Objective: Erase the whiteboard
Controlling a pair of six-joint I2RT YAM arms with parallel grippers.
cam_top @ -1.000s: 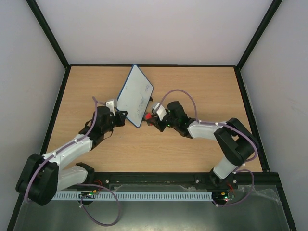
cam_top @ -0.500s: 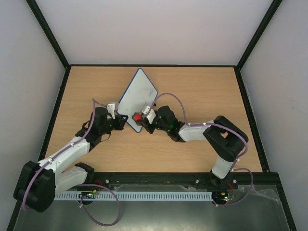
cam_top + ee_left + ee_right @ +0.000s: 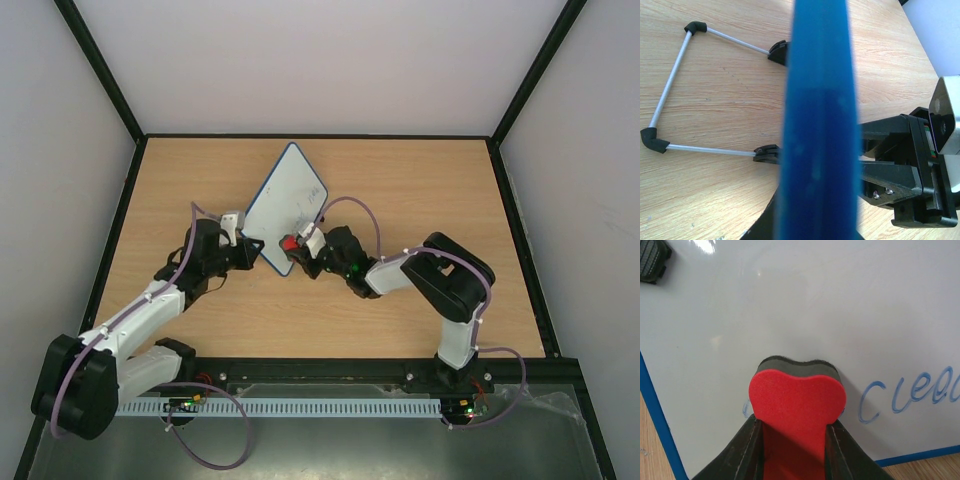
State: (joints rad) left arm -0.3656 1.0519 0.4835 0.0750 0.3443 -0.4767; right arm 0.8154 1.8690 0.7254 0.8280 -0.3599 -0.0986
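Note:
The whiteboard [image 3: 287, 203] stands tilted at mid-table, white with a dark blue rim. My left gripper [image 3: 253, 250] is shut on its lower left edge; the left wrist view shows the blue rim [image 3: 817, 120] edge-on and blurred between the jaws. My right gripper [image 3: 298, 247] is shut on a red eraser [image 3: 288, 243] with a black felt face. The eraser [image 3: 797, 400] presses on the board's face [image 3: 805, 305] near its lower edge. Blue handwriting [image 3: 912, 395] runs to the right of the eraser. A left finger pad [image 3: 652, 260] shows at the board's top left.
The board's wire stand [image 3: 670, 100] with black corner feet rests on the wooden table [image 3: 420, 190]. Black frame posts and grey walls enclose the table. The right arm's body [image 3: 910, 175] shows beyond the board in the left wrist view.
The board has turned its face more toward the right arm. My right gripper has moved left with the eraser, from beside the board onto its lower face.

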